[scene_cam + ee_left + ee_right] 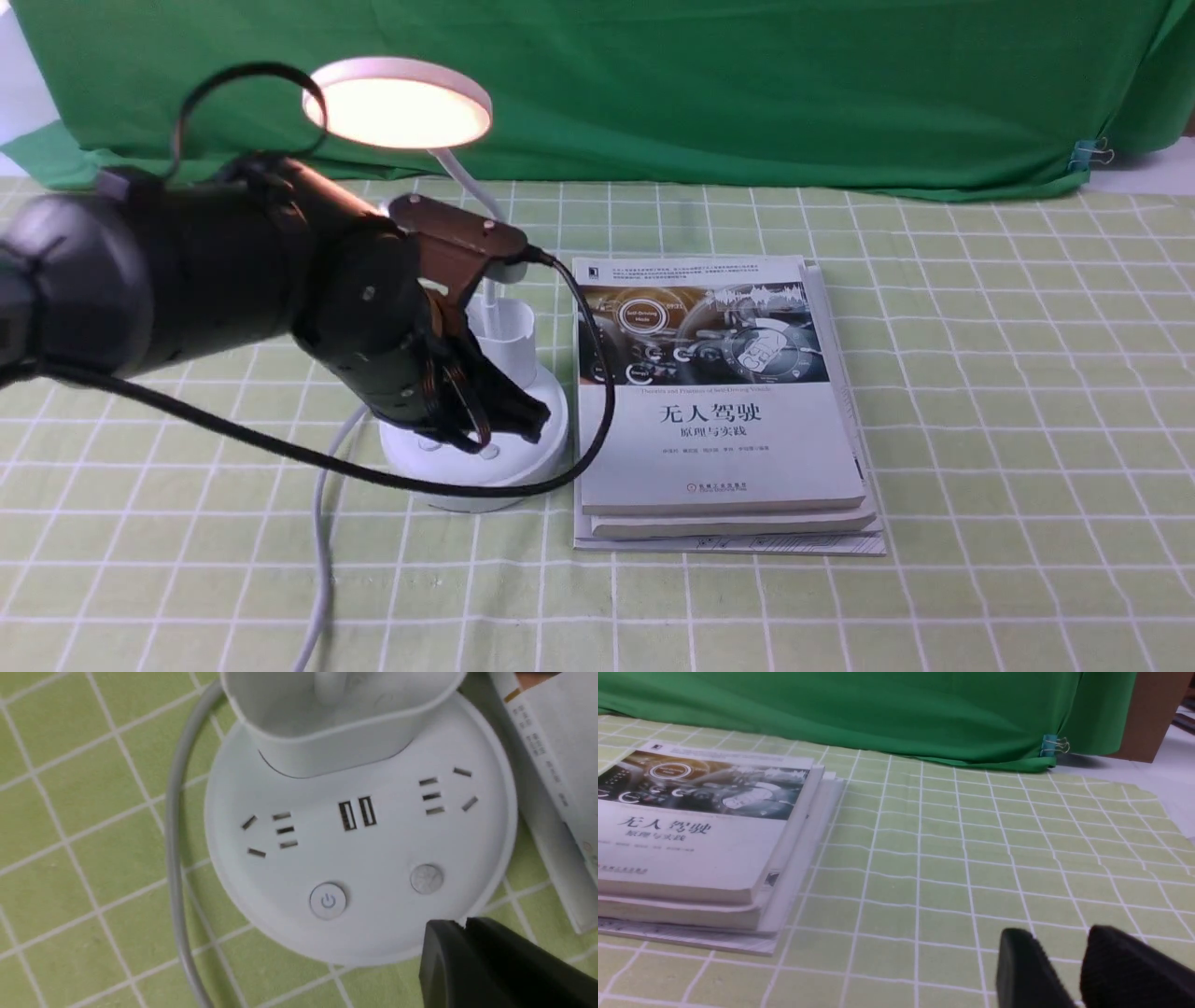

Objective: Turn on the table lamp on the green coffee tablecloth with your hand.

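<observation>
The white table lamp [400,101] stands on the green coffee tablecloth [980,392]; its round disc head glows warm. My left gripper [523,422], a bulky black hand, hangs low over the round base [551,439] with its jaws shut and empty. In the left wrist view the fingertips [460,926] are pressed together at the base's rim [500,812], just beside the round button [426,878]; the power button [328,900] lies apart from them. My right gripper [1057,938] is open and empty low over the cloth, away from the lamp.
A stack of books [719,392] lies right beside the lamp base. The lamp's white cord [322,551] runs toward the front edge. My arm's black cable [308,457] loops in front of the base. A dark green backdrop [747,84] hangs behind.
</observation>
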